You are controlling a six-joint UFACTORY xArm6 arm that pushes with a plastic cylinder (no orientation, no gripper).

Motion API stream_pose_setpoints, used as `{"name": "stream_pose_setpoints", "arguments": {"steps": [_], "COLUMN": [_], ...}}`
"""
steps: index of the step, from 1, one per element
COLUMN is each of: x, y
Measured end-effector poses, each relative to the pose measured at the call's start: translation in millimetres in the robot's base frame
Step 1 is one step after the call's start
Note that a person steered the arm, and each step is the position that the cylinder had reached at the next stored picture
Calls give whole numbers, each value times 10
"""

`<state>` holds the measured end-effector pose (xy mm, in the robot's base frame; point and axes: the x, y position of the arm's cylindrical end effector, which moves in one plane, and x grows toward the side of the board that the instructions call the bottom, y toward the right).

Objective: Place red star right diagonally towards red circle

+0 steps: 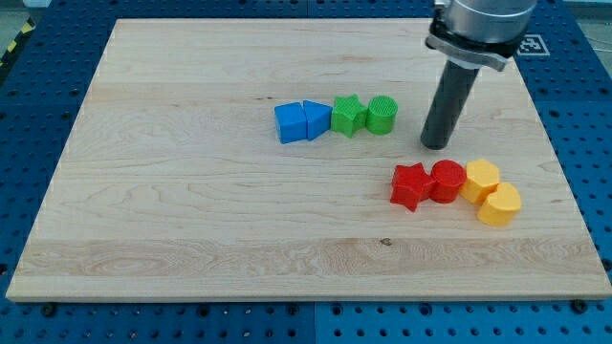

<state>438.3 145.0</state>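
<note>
The red star (410,185) lies on the wooden surface (191,210) toward the view's lower right, touching the red circle (447,181) on its right, with two yellow blocks (491,193) just beyond. The arm carries no hand, only a dark rod whose tip (436,145) rests just above the red pair, right of the green circle (382,115), green star (348,116), blue triangle (316,120) and blue cube (290,123).

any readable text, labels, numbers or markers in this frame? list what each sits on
No readable words, brands or numbers anywhere.
Black-and-white fiducial-style marker at the view's top right, beside the arm: a pattern only, partly hidden, no text legible.
Yellow-black hazard stripe at the view's top left: no text.
Wooden board and blocks: unmarked.
</note>
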Motion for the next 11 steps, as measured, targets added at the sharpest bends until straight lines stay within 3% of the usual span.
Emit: {"name": "stream_pose_setpoints", "arguments": {"steps": [4, 6, 11], "x": [274, 630, 927], "y": [-567, -567, -516]}}
